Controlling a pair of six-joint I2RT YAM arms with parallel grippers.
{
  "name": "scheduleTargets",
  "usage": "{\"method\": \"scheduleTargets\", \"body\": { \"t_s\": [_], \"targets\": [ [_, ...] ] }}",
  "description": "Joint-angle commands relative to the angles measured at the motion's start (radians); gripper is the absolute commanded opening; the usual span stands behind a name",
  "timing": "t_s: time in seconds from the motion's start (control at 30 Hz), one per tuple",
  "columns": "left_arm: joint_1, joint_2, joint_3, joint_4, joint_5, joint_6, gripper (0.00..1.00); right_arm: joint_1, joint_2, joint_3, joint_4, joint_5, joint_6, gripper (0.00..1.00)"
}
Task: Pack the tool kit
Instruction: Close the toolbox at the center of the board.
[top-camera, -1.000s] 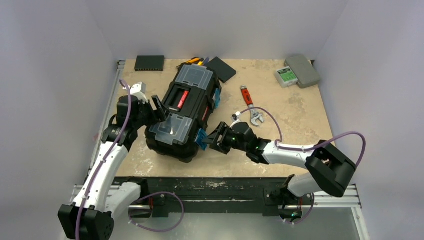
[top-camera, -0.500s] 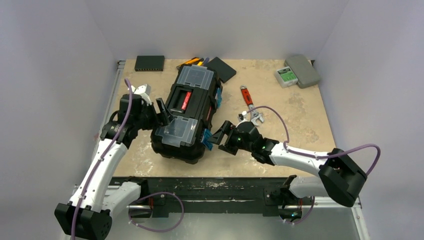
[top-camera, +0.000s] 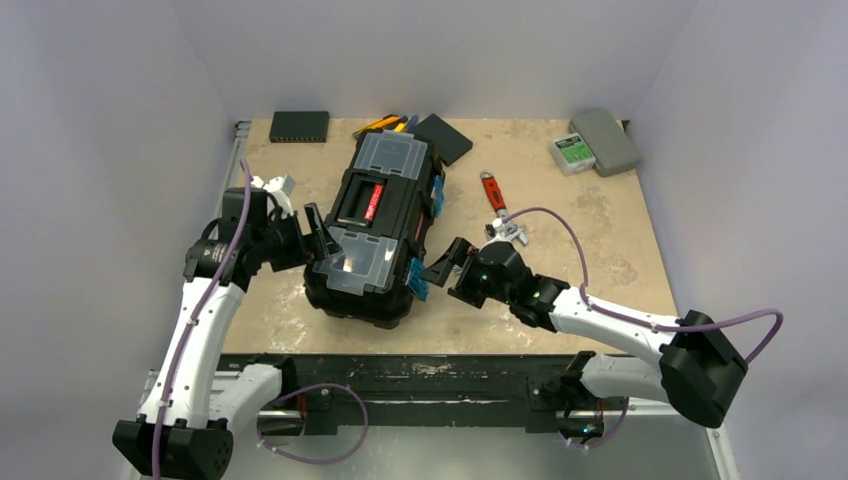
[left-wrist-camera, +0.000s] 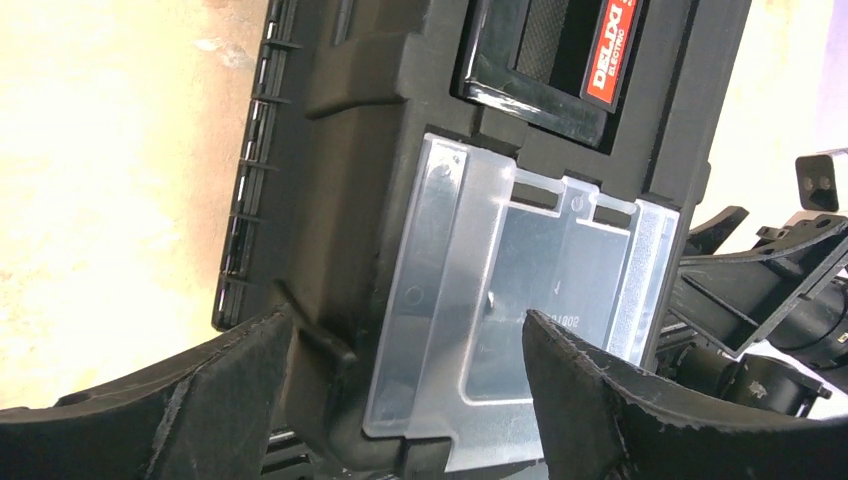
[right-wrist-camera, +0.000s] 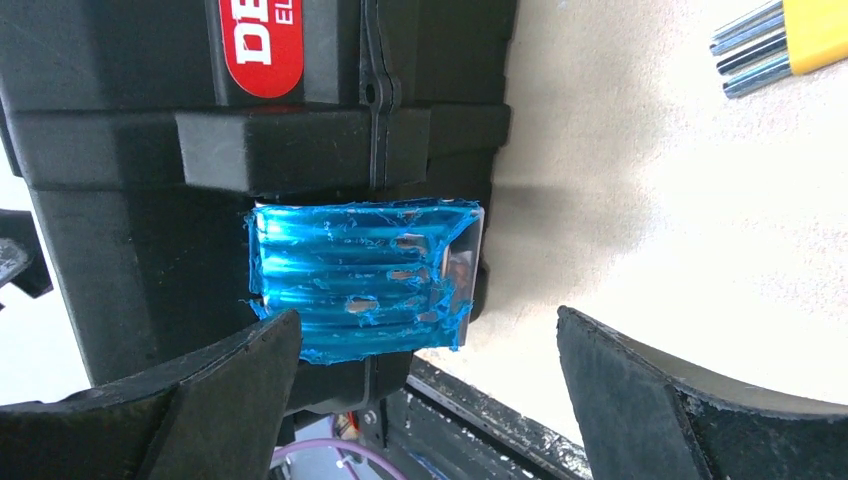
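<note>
Left gripper spread open, fingers straddling the near clear lid. Toolbox sits angled, left-centre on table. Right gripper spread open, facing the box's blue latch. Wrench just beyond.

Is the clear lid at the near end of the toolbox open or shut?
Shut: the clear lid lies flat in its recess on the toolbox, with no raised edge.

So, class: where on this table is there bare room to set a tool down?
Widest bare patch: right of the wrench, nearer than the grey case. Another: the back strip between the flat black pad and the green-labelled device. Crowded: around the toolbox, flanked by the left gripper and right gripper.
</note>
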Motion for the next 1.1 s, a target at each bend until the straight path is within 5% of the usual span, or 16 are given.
{"method": "scheduleTargets", "body": {
  "t_s": [0.0, 0.4, 0.47, 0.53, 0.57, 0.63, 0.7, 1.07],
  "targets": [
    [0.052, -0.028, 0.053, -0.054, 0.059, 0.043, 0.82, -0.001, -0.035, 0.059, -0.056, 0.055, -0.034, 0.99],
    [0.167, -0.053, 0.056, -0.072, -0.066, 0.082, 0.77, 0.000, -0.068, 0.189, -0.439, 0.261, -0.111, 0.93],
    [0.177, -0.053, 0.054, -0.079, -0.114, 0.082, 0.74, 0.001, -0.015, 0.235, -0.538, 0.279, -0.090, 0.77],
    [0.177, -0.054, 0.036, -0.064, -0.137, 0.071, 0.65, 0.010, 0.050, 0.281, -0.620, 0.299, -0.061, 0.51],
    [0.178, -0.053, 0.020, -0.054, -0.139, 0.062, 0.52, 0.017, 0.082, 0.308, -0.644, 0.306, -0.056, 0.36],
    [0.179, -0.052, -0.019, -0.028, -0.145, 0.048, 0.08, 0.028, 0.148, 0.341, -0.665, 0.298, -0.055, 0.14],
    [0.179, -0.046, -0.063, -0.011, -0.164, 0.027, 0.00, 0.040, 0.195, 0.377, -0.666, 0.277, -0.061, 0.01],
    [0.178, 0.120, -0.148, 0.034, -0.265, -0.086, 0.00, 0.065, 0.365, 0.476, -0.591, 0.188, -0.108, 0.00]
  ]
}}
